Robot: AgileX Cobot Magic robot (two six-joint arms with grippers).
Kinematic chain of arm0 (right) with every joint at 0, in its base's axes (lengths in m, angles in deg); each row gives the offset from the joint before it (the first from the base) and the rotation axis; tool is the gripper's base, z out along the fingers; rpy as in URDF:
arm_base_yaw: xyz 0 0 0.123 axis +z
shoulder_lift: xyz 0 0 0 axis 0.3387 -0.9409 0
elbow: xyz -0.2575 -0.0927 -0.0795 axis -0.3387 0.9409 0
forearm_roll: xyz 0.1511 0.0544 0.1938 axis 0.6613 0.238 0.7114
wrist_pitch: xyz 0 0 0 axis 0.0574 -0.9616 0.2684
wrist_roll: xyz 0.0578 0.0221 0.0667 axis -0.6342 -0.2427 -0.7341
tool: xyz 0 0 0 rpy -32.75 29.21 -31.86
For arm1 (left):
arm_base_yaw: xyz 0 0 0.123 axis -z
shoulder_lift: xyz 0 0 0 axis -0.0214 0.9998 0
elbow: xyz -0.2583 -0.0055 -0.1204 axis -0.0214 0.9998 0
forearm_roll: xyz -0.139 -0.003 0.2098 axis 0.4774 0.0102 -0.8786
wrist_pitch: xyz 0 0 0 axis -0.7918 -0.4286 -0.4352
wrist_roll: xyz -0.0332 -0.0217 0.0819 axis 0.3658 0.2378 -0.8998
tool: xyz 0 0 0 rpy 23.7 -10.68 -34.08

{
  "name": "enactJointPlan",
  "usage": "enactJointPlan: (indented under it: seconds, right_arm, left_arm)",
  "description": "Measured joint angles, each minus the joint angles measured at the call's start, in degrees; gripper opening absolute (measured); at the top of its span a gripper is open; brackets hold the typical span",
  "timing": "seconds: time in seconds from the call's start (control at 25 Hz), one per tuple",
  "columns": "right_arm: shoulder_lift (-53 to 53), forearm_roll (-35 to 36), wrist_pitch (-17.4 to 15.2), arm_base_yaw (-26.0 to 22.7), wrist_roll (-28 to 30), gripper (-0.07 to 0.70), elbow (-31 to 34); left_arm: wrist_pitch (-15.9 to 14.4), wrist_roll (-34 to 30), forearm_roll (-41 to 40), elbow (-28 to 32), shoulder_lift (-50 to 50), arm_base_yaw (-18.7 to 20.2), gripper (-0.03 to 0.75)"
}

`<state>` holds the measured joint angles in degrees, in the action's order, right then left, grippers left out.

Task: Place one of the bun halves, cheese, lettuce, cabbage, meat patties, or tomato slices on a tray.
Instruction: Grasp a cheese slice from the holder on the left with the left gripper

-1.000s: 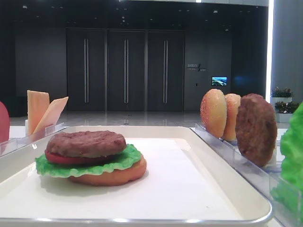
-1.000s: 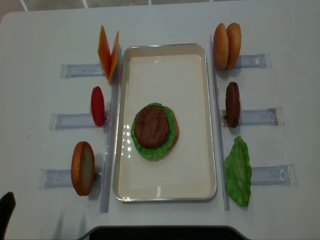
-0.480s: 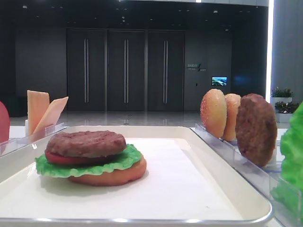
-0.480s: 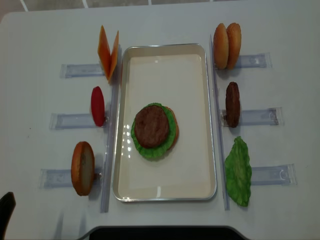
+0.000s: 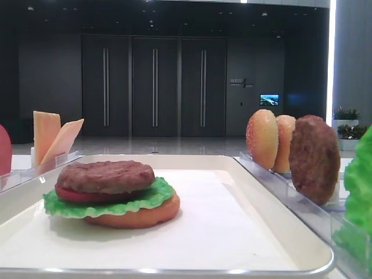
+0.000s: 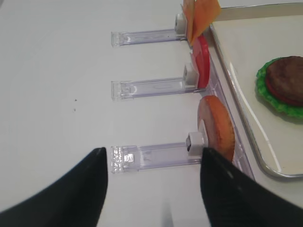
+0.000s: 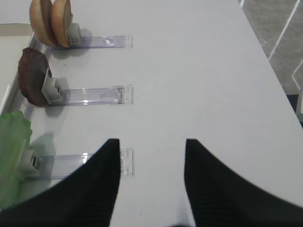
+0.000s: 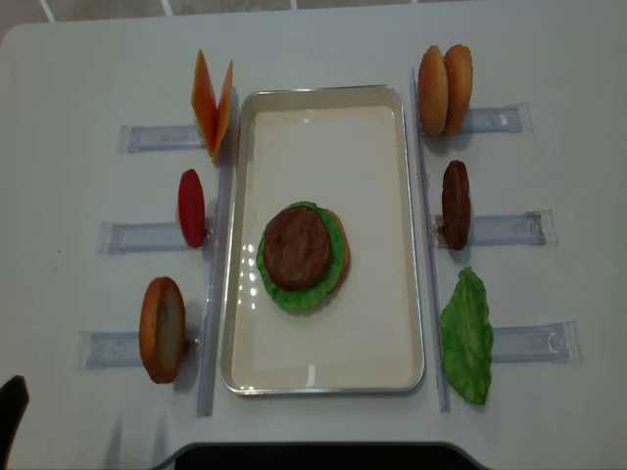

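Both grippers, left (image 6: 151,161) and right (image 7: 151,146), hover over bare tabletop (image 8: 78,69), jaws released, empty. Tray (image 8: 392,225) carries bun, lettuce, tomato, patty stack (image 8: 302,257).

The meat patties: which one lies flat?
The meat patty topping the stack on the tray lies flat; the other patty stands on edge in its rack, right of the tray.

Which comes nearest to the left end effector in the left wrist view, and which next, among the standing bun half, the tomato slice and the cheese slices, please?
From the left end effector, which is open at the bottom of the view:
1. The bun half, standing in the closest rack, to the right.
2. The tomato slice, in the middle rack.
3. The cheese slices, in the farthest rack, at the top edge.
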<state>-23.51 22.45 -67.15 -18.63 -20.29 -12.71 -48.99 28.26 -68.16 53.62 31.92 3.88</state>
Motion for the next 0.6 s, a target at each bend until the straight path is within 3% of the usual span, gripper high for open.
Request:
enactJointPlan:
  seconds: [0.2,0.32,0.52,0.6]
  right_arm:
    - [0.00,0.00,0.00,0.00,0.00,0.307,0.00]
    - [0.00,0.00,0.00,0.00,0.00,0.307,0.00]
    - [0.00,0.00,0.00,0.00,0.00,0.307,0.00]
    - [0.00,0.00,0.00,0.00,0.00,0.307,0.00]
  left_arm:
    - [-0.42,0.61,-1.58,-0.37,1.95,0.00,0.462]
    - [0.37,2.50,-4.12,-1.76,13.01,0.00,0.434]
    - [8.48,6.99,-4.17,-9.05,40.06,0.00,0.421]
    - [9.56,7.33,-3.58,-14.28,50.27,0.00,0.420]
